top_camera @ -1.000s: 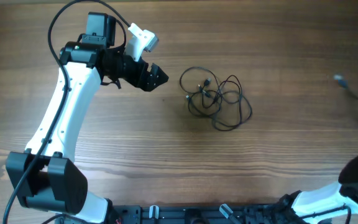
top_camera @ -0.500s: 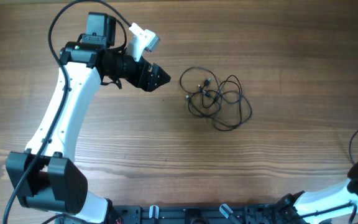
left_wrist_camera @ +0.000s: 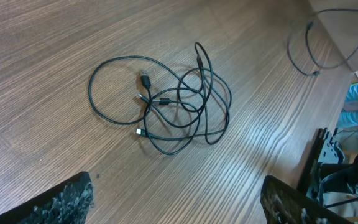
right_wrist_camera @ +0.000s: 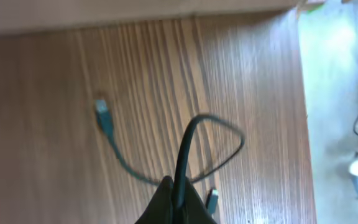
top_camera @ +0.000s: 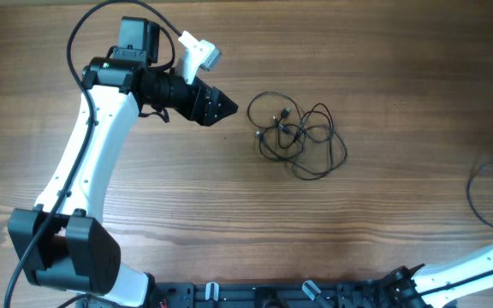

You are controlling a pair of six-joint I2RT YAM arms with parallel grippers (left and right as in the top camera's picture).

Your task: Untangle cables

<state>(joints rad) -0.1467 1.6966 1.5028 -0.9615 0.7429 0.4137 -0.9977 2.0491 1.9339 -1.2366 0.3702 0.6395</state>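
Note:
A tangled bundle of thin black cables [top_camera: 298, 137] lies mid-table, with small plugs showing near its middle; the left wrist view has the bundle [left_wrist_camera: 166, 102] ahead of the fingers. My left gripper [top_camera: 222, 108] hovers just left of it, open and empty, its fingertips [left_wrist_camera: 67, 199] set wide apart. A separate thin cable [right_wrist_camera: 191, 134] is pinched in my shut right gripper [right_wrist_camera: 178, 199]. It loops over the wood, with one plug end [right_wrist_camera: 103, 115] lying to the left. In the overhead view that loop [top_camera: 478, 192] curves at the right edge.
The right arm's white link [top_camera: 478, 265] enters at the bottom right corner. The table's right edge [right_wrist_camera: 300, 112] runs close beside the held cable's loop. A dark rail [top_camera: 272, 295] lines the front edge.
My left gripper has crept slightly right toward the bundle. The separate cable at the far right has been drawn down and toward the front, and now shows as a loop there.

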